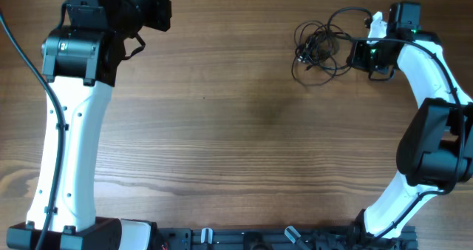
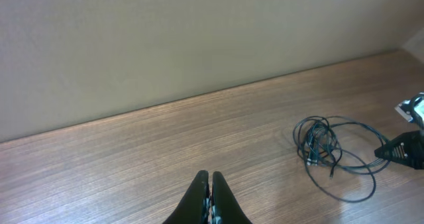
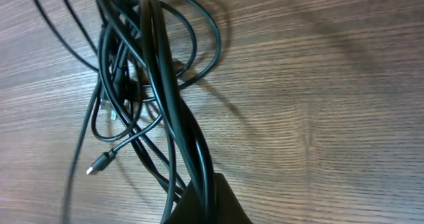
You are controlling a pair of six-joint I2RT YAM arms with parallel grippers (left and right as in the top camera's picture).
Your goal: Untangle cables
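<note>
Right fingers point(image 3: 228, 207) are pinched shut on the cables point(image 3: 159, 85). In the right wrist view several thin black strands run side by side down into the closed tips at the bottom edge of the frame. From there the strands climb toward the top left, where they cross and loop over one another in a loose tangle. One thinner strand leaves the tangle and ends in a small plug end point(image 3: 99, 163) with a pale tip, lying flat on the wood well apart from the fingers. Other loops pass out of the frame at the top and left.

From overhead the cables lie on the counter point(image 1: 236, 132) in its far right part. They form a cluster of small coils, with a wider loop arching over the far side and another sagging along the near side. The right arm point(image 1: 432, 139) bends around from the near right corner and meets the cables at their right edge.

Left fingers point(image 2: 199, 196) are pressed together with nothing between them. They sit near the far left of the counter, well apart from the cables, and point across bare wood. In the left wrist view the cables lie off to the right, and a plain beige wall point(image 2: 199, 45) rises behind the counter's far edge.
</note>
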